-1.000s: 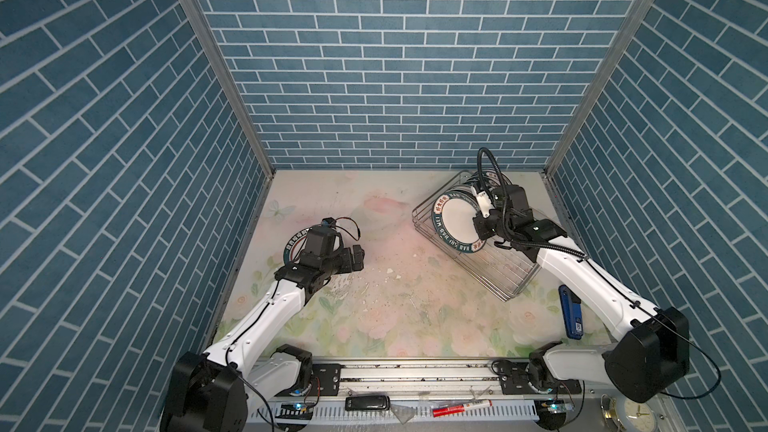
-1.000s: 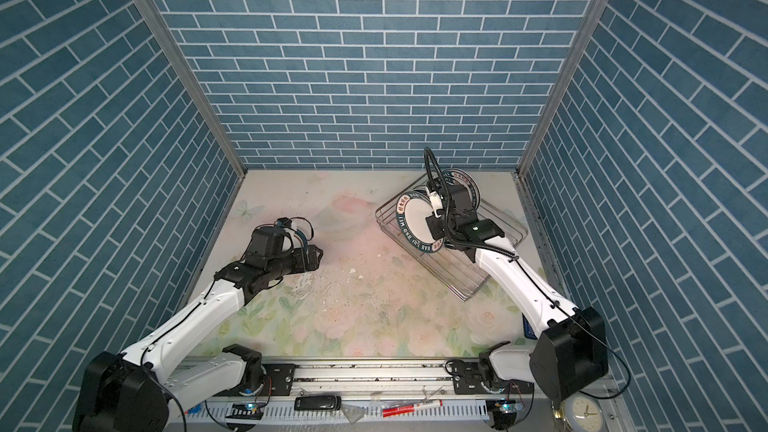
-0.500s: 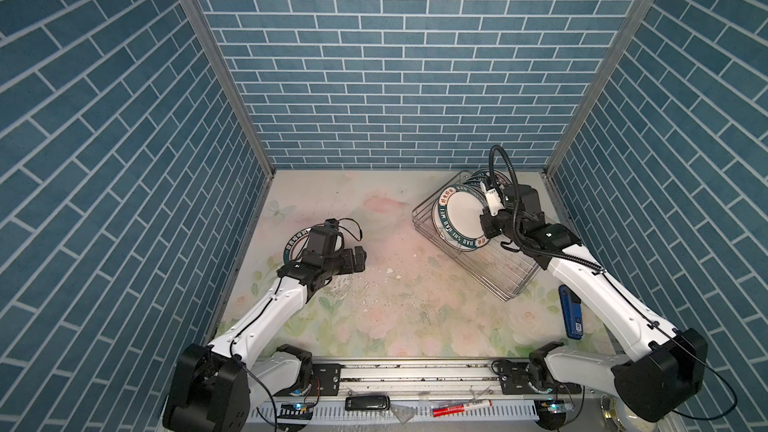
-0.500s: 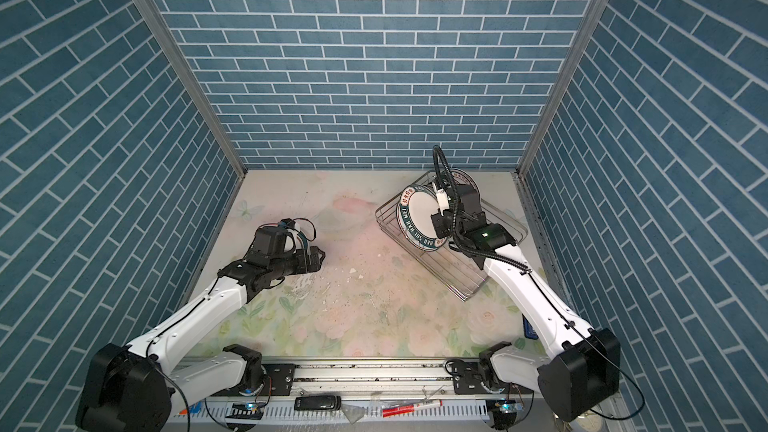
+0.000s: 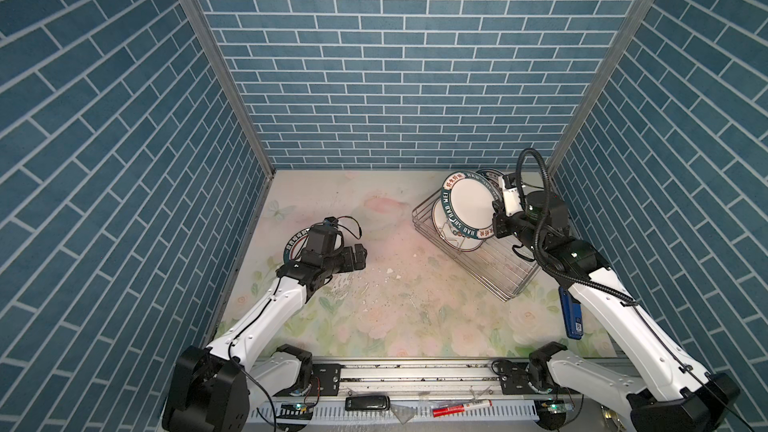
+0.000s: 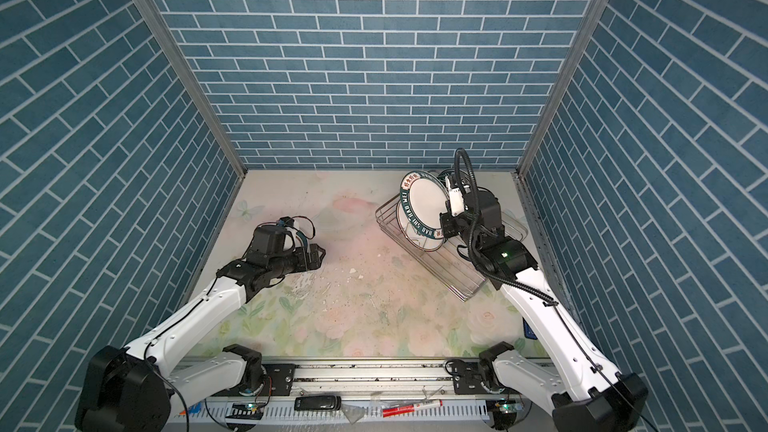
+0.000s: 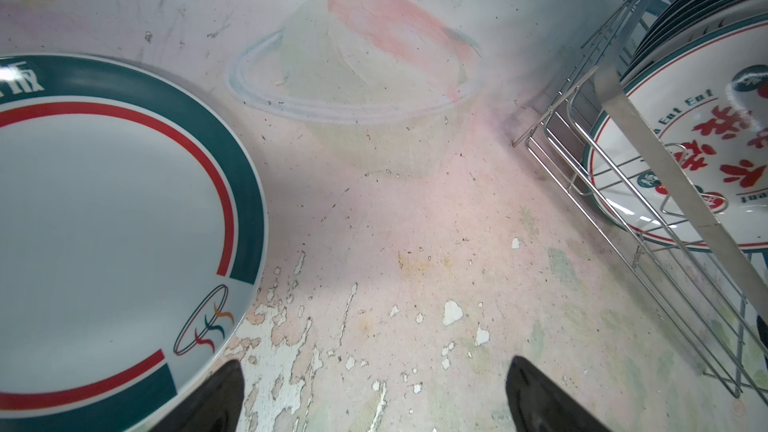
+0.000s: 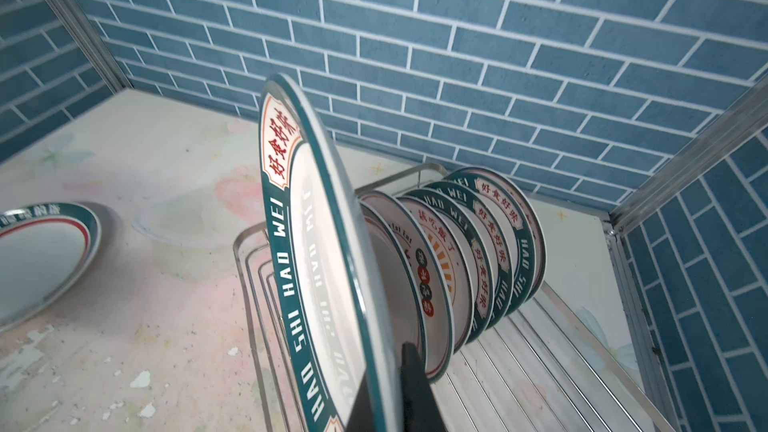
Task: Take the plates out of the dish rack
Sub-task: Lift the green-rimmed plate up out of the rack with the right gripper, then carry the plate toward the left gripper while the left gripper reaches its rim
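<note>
I have the green-rimmed plate (image 5: 467,201) on edge, its rim nearest my right claw (image 5: 498,224) clamped between the jaws and its face running straight out from them. It sits higher than the other plates (image 8: 478,251) slotted in the dish rack (image 5: 513,280). My left claw (image 5: 359,257) gapes empty, well apart over the bench (image 5: 395,284), with a flat plate (image 7: 104,222) just beside it.

Left arm (image 5: 270,309) reaches low with jaws wide apart; right arm (image 5: 619,313) stretches forward, jaws clamped.

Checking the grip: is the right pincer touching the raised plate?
Touching. The right wrist view shows the right pincer closed on the raised plate, a dark finger against each face of its rim.
</note>
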Available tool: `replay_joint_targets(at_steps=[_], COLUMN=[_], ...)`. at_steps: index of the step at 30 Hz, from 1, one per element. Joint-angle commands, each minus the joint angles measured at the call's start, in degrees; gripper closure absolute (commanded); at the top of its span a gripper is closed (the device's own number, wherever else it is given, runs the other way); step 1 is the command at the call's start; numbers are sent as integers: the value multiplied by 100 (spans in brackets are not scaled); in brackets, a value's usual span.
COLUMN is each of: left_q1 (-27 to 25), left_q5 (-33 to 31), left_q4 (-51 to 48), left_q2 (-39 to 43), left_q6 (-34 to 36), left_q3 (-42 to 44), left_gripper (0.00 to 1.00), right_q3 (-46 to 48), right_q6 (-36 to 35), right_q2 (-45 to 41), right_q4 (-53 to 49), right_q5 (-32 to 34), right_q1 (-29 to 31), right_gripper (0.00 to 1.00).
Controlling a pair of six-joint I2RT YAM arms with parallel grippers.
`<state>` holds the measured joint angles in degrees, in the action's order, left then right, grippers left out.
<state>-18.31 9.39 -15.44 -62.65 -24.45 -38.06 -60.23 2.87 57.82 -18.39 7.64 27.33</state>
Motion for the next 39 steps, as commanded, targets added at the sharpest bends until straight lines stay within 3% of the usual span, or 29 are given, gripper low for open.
replay_joint_targets(at_steps=[1, 6, 15, 23, 39], left_q1=[-24, -21, -21, -24, -24], left_q5=[54, -3, 46, 226, 774], left_q4=[102, 104, 147, 418, 898], left_q2=[215, 445, 916, 1068, 1133], left_q6=[-71, -120, -202, -475, -841], left_q3=[-62, -22, 157, 273, 463], left_gripper=[1, 1, 1, 1, 1], right_q3=[330, 825, 1249, 1154, 949], right_q6=[788, 1883, 3605, 4656, 5162], right_q2=[-326, -416, 309, 1149, 2374], right_q4=[907, 1773, 3162, 3289, 3812], right_q5=[-201, -795, -1946, -2673, -3178], right_q1=[20, 13, 15, 31, 521], right_gripper=[99, 100, 100, 100, 100])
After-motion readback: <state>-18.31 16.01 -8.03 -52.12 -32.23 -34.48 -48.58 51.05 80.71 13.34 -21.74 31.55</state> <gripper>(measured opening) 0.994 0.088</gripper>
